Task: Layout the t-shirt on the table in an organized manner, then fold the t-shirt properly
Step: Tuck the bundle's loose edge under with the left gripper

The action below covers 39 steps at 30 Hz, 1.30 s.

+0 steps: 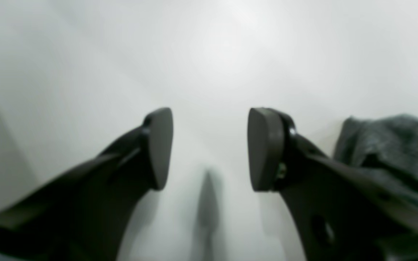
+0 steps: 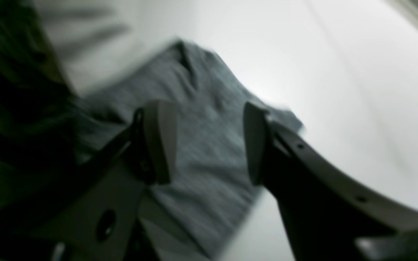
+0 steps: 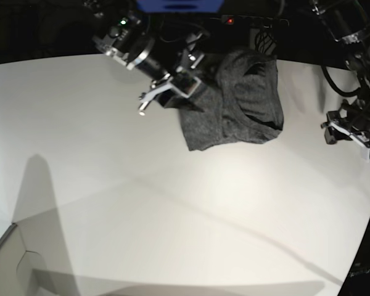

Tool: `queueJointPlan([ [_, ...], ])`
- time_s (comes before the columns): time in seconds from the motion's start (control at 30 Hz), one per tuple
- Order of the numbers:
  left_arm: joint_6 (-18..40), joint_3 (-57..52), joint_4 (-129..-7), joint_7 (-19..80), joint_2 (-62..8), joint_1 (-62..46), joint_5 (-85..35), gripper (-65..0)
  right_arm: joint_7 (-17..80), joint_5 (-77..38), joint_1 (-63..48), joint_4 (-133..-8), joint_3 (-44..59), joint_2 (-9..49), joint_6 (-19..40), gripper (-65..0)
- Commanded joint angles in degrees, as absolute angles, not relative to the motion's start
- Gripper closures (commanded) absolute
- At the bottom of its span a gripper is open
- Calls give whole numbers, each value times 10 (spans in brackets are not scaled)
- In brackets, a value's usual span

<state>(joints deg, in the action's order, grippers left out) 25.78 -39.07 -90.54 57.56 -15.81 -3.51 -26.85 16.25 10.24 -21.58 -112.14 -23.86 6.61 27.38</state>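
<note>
Two grippers, both with jaws apart, holding nothing: left gripper (image 1: 210, 148) over bare white table (image 3: 172, 216), right gripper (image 2: 209, 141) well above bunched grey t-shirt (image 3: 234, 108) near table's far edge.

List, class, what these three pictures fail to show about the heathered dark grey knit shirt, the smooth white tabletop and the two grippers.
- Heathered dark grey knit shirt: bunched in the base view, so sleeves and hem fold under; its far part merges with the dark background.
- Same shirt, left wrist view: cut by the right edge behind a finger.
- Right wrist view: motion blur smears the weave.
- Left gripper: too small in the base view.
- Right gripper: exactly how high it is above the cloth is unclear.
</note>
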Motion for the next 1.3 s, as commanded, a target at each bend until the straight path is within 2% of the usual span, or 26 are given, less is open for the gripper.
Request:
queueJointPlan([
  [0.0, 264, -393, -940, 576, -164, -45, -296, -325, 146, 95, -214, -1127, -226, 60, 273, -302],
  [0.17, 258, -380, -1062, 659, -112, -87, -387, -324, 146, 95, -214, -1122, -160, 48, 273, -302],
  [0.3, 257, -350, -1110, 695, -59, -111, -376, -324, 146, 95, -214, -1122, -119, 47, 273, -302],
  [0.53, 260, -270, -1065, 640, -47, -116, -262, -324, 146, 94, -218, -1123, -89, 47, 275, -302],
  [0.83, 256, -267, -989, 570, -54, -94, -256, -324, 146, 94, -232, -1124, -88, 47, 275, -302],
  [1.27, 256, -279, -916, 566, -64, -48, -256, -324, 146, 94, -244, -1124, -88, 49, 275, -302],
])
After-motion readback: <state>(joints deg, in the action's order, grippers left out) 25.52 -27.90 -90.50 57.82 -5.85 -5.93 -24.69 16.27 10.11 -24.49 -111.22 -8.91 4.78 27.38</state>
